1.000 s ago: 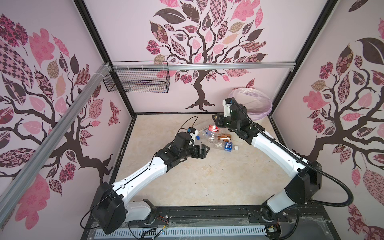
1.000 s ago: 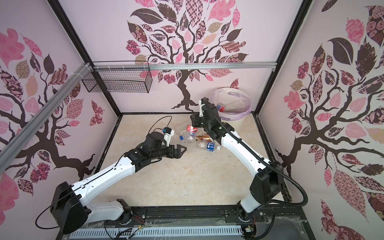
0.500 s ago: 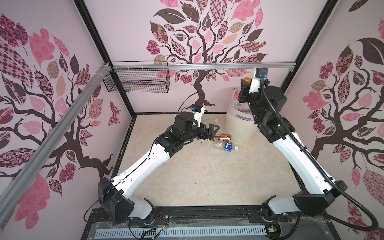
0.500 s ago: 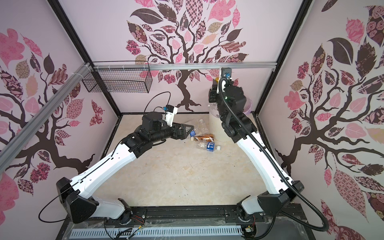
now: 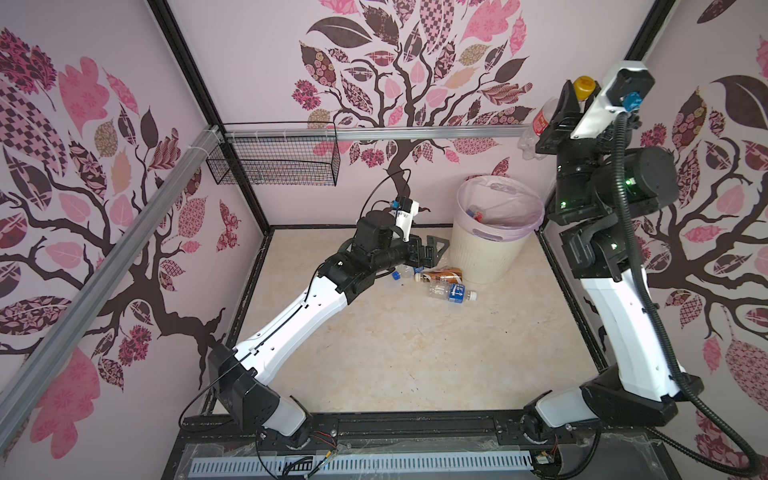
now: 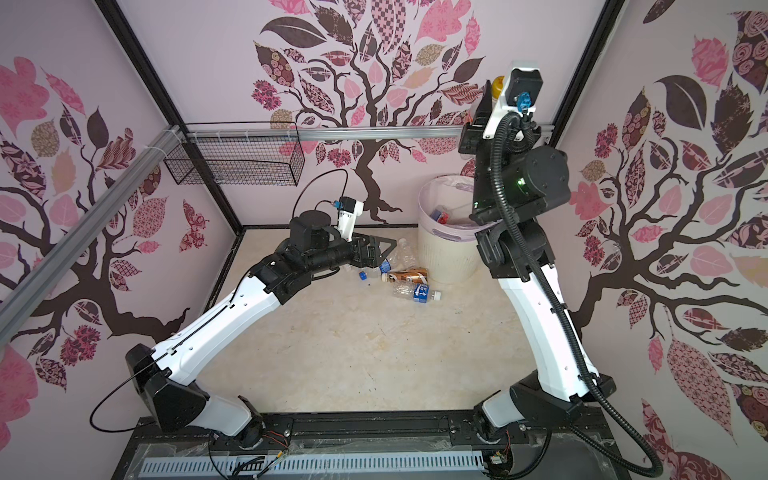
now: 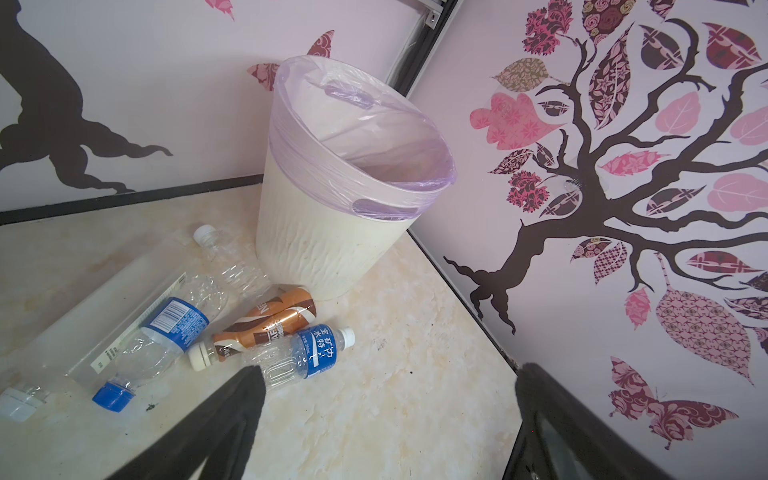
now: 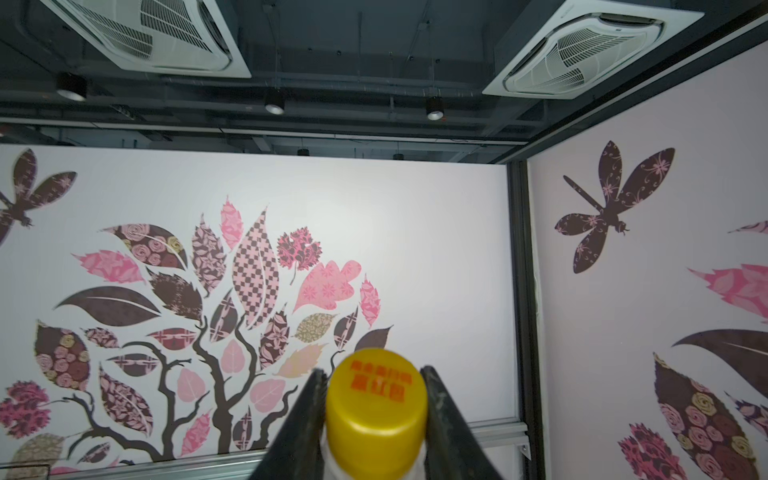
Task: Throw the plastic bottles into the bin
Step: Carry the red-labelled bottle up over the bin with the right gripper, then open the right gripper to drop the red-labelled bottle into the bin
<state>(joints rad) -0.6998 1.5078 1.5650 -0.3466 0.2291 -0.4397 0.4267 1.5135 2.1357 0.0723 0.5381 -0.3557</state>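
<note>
My right gripper (image 5: 577, 94) (image 8: 376, 388) is raised high near the back right corner, above the bin, and is shut on a clear bottle with a yellow cap (image 8: 376, 409) (image 6: 498, 86) and a red label (image 5: 540, 122). The cream bin (image 5: 482, 253) (image 6: 444, 253) (image 7: 324, 232) with its lilac liner stands in that corner, with some bottles inside (image 5: 476, 214). Several bottles lie on the floor beside it: a brown-labelled one (image 5: 442, 274) (image 7: 270, 320), a blue-labelled one (image 5: 453, 292) (image 7: 307, 353) and a blue-capped one (image 7: 166, 332). My left gripper (image 5: 436, 249) (image 7: 386, 382) hovers open and empty over them.
A black wire basket (image 5: 274, 162) hangs from the aluminium rail (image 5: 415, 132) on the back wall. Patterned walls close in the floor on three sides. A large clear plastic bottle (image 7: 104, 316) lies beside the left bottles.
My right arm has lifted the yellow-capped bottle from the floor pile to high above the bin. My left arm has moved back towards the bin, still open.
</note>
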